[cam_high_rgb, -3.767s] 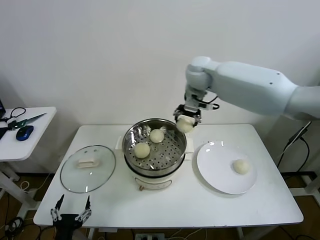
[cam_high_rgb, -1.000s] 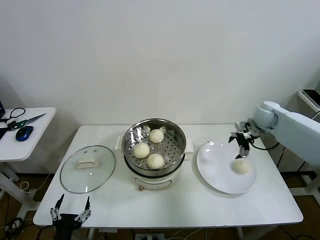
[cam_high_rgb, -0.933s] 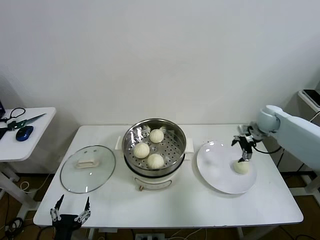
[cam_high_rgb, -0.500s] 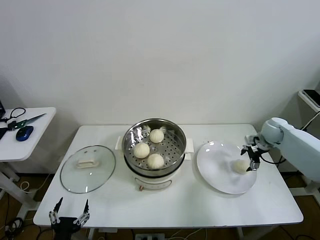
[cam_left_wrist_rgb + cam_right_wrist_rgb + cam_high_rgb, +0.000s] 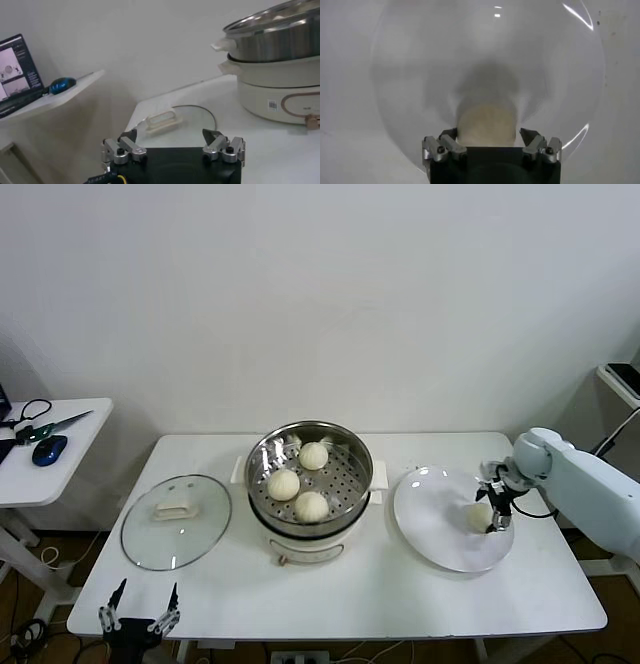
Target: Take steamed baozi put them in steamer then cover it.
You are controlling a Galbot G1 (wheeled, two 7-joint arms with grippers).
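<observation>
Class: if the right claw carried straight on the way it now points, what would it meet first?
Most likely the last baozi on the plate: the open right claw points down at it, fingers either side.

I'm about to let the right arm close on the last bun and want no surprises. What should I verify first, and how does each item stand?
1. Right gripper open, fingers either side of the last baozi: ok.
2. That baozi sits alone on the white plate: ok.
3. Steamer uncovered, bare basket floor left beside its three baozi: ok.
4. Cover lies flat on the table, left of the steamer, handle up: ok.
5. Left gripper open, parked at the table's near edge: ok.
6. Fingertips low enough around the baozi: cannot tell.
</observation>
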